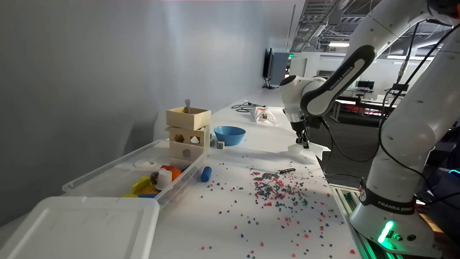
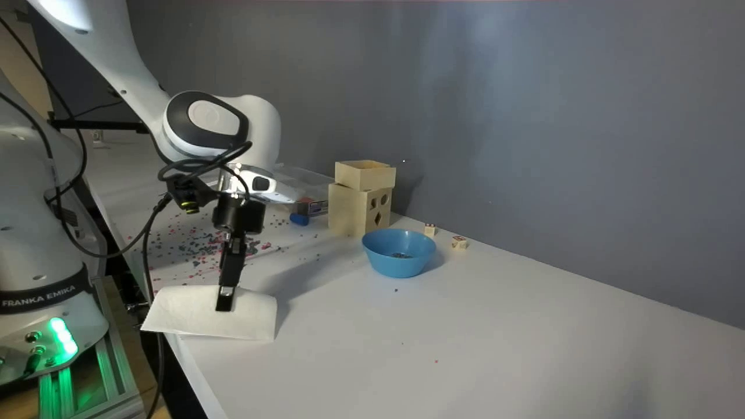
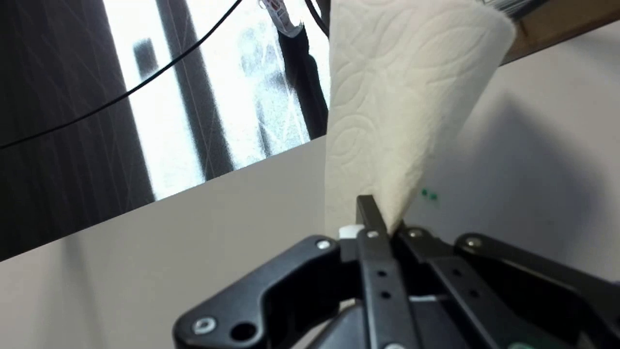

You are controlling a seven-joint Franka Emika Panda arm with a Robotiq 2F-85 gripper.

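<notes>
The worktop (image 2: pixel 477 343) extends beneath the tool (image 2: pixel 226 302). White paper towel (image 2: pixel 189 311), folded, found at the tool's lower end; the tool pinches it, with material projecting on both sides. Blue bowl (image 2: pixel 399 270) stands apart, to the tool's right in an exterior view. Small red and dark bits (image 2: pixel 251 249) lie scattered behind the tool, same view.

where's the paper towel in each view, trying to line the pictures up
In an exterior view: the paper towel is right of centre, just below mid-height.
In an exterior view: the paper towel is at lower left.
Wrist view: the paper towel is right of centre, down from the top edge.
Shared landmark: the pincer, shut on it, shows in all three.
</notes>
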